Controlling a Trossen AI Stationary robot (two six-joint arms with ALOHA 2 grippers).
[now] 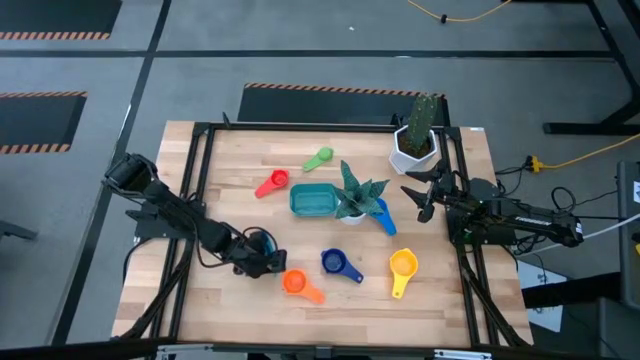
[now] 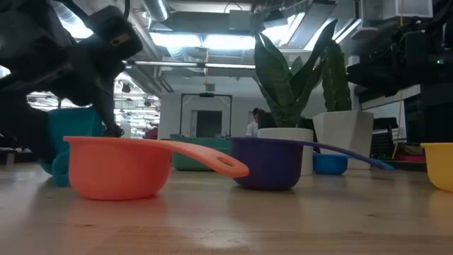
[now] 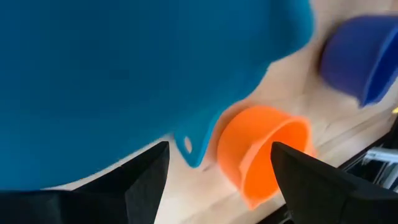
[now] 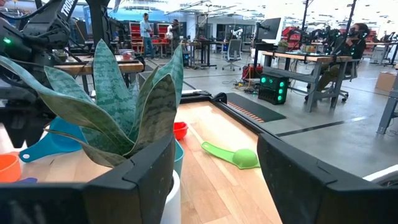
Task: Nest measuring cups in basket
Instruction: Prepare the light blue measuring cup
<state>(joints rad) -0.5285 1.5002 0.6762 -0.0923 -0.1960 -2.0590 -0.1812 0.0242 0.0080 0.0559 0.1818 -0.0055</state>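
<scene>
My left gripper is open and low over the table's near left part, right at a teal-blue cup. In the left wrist view that cup fills the picture, and its holed handle tip lies between my fingertips. The orange cup, dark blue cup and yellow cup sit on the near part of the table. The red cup and green cup lie farther back. A light blue cup lies beside the plant. The teal basket stands mid-table. My right gripper is open, right of the plant. My left gripper comes at the teal-blue cup slanting down from the table's left. In the low view one finger stands at the cup's rim, but I cannot tell whether it touches. The cup's lower part is hidden behind the orange cup.
A small pot with a spiky green plant stands right of the basket and covers part of the light blue cup. A white cactus pot sits at the far right corner. Bare wood lies along the near edge and far left.
</scene>
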